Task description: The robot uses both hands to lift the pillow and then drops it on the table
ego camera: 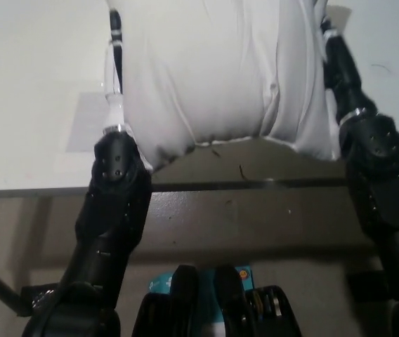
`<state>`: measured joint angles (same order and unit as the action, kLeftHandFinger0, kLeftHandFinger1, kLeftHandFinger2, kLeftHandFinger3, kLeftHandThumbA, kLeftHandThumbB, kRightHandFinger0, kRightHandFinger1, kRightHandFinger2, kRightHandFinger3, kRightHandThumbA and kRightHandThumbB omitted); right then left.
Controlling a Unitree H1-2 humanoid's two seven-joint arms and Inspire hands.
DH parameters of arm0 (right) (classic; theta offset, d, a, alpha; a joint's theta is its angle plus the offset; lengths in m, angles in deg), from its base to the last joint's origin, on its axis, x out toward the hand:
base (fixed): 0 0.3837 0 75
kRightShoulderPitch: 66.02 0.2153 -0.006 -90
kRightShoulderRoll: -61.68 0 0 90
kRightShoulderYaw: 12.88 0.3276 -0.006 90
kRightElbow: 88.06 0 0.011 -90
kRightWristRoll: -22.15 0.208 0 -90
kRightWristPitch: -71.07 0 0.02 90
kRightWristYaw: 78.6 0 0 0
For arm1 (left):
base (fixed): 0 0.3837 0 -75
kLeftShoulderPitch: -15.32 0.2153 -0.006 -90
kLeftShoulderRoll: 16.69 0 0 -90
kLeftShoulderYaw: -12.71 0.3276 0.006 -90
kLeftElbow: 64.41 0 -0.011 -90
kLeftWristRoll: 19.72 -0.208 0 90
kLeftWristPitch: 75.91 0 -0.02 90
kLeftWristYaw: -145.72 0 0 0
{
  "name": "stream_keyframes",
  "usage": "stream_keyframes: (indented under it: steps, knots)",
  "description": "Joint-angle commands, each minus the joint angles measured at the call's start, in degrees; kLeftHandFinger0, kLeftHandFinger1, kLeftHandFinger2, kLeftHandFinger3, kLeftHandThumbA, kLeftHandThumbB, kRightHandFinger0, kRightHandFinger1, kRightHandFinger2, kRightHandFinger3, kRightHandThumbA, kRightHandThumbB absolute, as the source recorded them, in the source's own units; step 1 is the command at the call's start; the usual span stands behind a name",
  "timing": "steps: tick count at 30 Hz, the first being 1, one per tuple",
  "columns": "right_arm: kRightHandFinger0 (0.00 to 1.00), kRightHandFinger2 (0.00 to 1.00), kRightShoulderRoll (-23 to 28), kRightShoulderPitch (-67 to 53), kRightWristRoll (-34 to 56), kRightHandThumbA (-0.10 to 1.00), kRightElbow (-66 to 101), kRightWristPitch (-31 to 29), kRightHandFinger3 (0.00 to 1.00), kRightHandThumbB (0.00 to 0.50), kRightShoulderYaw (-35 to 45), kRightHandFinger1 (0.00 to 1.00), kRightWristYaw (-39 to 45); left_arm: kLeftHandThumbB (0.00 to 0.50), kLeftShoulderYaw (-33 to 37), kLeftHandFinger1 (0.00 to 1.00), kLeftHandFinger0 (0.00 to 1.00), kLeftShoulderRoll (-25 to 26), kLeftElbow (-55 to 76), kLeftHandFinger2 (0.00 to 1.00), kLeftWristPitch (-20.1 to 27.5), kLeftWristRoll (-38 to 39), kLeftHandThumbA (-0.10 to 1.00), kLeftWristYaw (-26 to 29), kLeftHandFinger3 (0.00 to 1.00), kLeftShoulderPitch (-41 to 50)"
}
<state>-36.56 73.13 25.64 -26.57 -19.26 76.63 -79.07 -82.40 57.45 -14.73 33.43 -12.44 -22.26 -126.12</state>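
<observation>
A big white pillow (213, 70) hangs in the upper middle of the head view, its top cut off by the picture's edge. Its lower seam is raised off the white table (31, 84), with shadow underneath. My left hand (114, 77) shows edge-on, pressed flat against the pillow's left side. Against the pillow's right side presses my black right hand (334, 49), largely hidden behind the fabric. The pillow is squeezed and held between both hands.
The table's front edge (256, 184) runs across the middle of the picture, with floor below it. A pale rectangular patch (83, 126) lies on the table left of my left arm. A blue object (161, 284) sits on the floor.
</observation>
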Motion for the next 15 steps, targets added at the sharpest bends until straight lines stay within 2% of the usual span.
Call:
stream_keyframes:
  steps: [1, 4, 5, 9, 13, 15]
  knots:
    - [1.0, 1.0, -3.87, 8.99, 1.48, 1.0, 16.07, 2.08, 1.0, 0.495, -1.89, 1.0, 2.7, 0.292, 6.09, 1.0, 1.0, -3.95, 14.04, 1.0, -7.11, -4.47, 1.0, -3.43, 1.0, -10.09]
    - [1.0, 1.0, -3.09, 10.06, 0.63, 1.0, 21.51, 4.31, 1.0, 0.5, -2.03, 1.0, 2.14, 0.288, 6.55, 1.0, 1.0, -3.64, 18.09, 1.0, -8.99, -4.58, 1.0, -3.51, 1.0, -11.07]
    - [1.0, 1.0, -2.92, 10.28, 0.49, 1.0, 22.99, 4.73, 1.0, 0.49, -1.99, 1.0, 1.9, 0.305, 6.66, 1.0, 1.0, -3.46, 19.12, 1.0, -9.6, -4.69, 1.0, -3.47, 1.0, -11.44]
    - [1.0, 1.0, -1.97, 10.19, -0.51, 1.0, 27.81, 7.11, 1.0, 0.452, -2.39, 1.0, 1.66, 0.268, 7.16, 1.0, 1.0, -3.11, 22.23, 1.0, -11.04, -5.09, 1.0, -3.29, 1.0, -11.84]
    - [1.0, 1.0, -1.48, 9.67, -0.86, 1.0, 28.2, 7.56, 1.0, 0.437, -2.76, 1.0, 1.64, 0.281, 7.73, 1.0, 1.0, -3.14, 23.43, 1.0, -11.56, -5.49, 1.0, -2.84, 1.0, -11.33]
    - [1.0, 1.0, -1.73, 8.88, -1.04, 1.0, 27.36, 7.53, 1.0, 0.437, -2.89, 1.0, 1.25, 0.308, 7.75, 1.0, 1.0, -3.54, 22.65, 1.0, -11.39, -5.39, 1.0, -2.54, 1.0, -10.68]
